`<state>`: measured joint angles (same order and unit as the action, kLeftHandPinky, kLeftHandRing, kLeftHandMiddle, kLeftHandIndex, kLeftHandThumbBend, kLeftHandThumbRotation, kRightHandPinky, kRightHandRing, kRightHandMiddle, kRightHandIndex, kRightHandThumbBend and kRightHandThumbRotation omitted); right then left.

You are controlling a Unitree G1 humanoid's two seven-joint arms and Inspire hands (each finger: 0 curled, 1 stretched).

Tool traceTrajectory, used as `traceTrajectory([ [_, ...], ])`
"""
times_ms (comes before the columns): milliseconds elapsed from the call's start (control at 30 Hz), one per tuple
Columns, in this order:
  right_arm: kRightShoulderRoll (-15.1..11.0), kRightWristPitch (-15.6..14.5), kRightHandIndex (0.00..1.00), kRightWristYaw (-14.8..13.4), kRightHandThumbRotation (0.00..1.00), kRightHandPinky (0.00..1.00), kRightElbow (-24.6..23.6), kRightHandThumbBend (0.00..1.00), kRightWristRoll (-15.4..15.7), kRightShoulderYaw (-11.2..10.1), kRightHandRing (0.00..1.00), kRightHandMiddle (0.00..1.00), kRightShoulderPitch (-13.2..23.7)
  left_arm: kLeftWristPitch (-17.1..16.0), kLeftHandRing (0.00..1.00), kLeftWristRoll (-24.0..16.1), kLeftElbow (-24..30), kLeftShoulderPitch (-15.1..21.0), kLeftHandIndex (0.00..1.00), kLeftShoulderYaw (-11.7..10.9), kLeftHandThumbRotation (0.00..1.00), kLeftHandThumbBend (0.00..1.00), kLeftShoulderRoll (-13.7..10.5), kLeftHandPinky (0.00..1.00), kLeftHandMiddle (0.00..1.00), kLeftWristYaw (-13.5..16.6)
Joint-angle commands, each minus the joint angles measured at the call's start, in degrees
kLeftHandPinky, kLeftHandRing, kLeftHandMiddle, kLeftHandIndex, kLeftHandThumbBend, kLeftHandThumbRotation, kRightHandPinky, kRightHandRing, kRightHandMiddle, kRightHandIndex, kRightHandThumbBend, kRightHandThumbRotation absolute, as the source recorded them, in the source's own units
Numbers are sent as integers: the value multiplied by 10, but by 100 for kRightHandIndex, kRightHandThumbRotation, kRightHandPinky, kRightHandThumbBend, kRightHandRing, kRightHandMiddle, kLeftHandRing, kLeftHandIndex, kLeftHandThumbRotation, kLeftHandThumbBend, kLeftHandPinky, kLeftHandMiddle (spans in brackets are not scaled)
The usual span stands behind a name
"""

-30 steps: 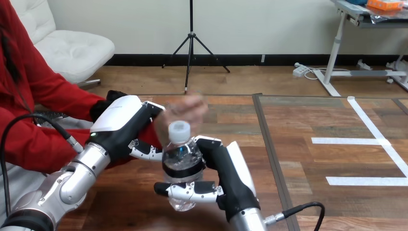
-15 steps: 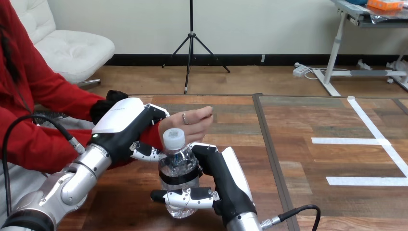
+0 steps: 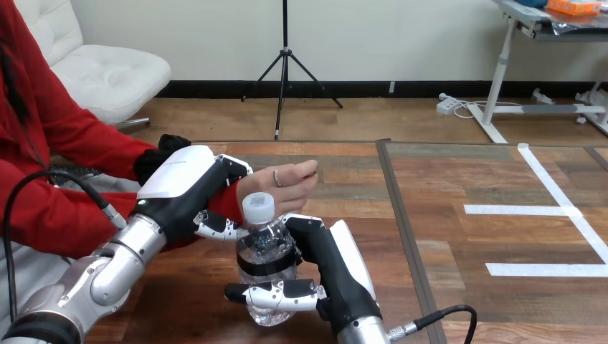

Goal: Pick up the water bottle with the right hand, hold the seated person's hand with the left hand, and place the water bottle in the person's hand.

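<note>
A: Bottle, quick?
B: Pickup reads done. The right hand is at lower centre, with fingers and thumb wrapped round the water bottle. The bottle is upright with its white cap on top.
A: Clear of the table?
B: Yes. Its base is held up off the table at the bottom of the frame.
A: Left hand?
B: The left hand is centre-left. Its fingers curl over the person's wrist and its thumb is under it, at the end of the red sleeve. It's clamped on, so I'd mark the hold step done too.
A: The person's hand?
B: The person's hand is mid-frame, just above and behind the cap. Its fingers are loosely curled and not round the bottle. I can't tell whether it touches the cap.
A: So what's left?
B: The handover only. The bottle needs to go into that palm, then the right hand lets go. I'd judge the task well over halfway.
</note>
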<state>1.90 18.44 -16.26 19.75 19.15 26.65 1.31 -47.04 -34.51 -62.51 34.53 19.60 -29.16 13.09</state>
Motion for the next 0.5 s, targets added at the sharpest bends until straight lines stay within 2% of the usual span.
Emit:
traceTrajectory([
  [0, 69, 4, 47, -4, 0, 29, -29, 85, -4, -4, 36, 46, 69, -26, 33, -2, 17, 28, 44, 6, 0, 68, 18, 28, 41, 13],
  [333, 58, 0, 47, 2, 0, 29, -38, 84, -2, -6, 37, 46, 70, -26, 34, -10, 14, 27, 44, 10, 0, 67, 17, 28, 41, 27],
  [467, 56, -14, 47, 9, 0, 29, -49, 84, -3, -8, 37, 46, 69, -27, 34, -10, 14, 27, 45, 10, 0, 67, 17, 28, 41, 26],
])
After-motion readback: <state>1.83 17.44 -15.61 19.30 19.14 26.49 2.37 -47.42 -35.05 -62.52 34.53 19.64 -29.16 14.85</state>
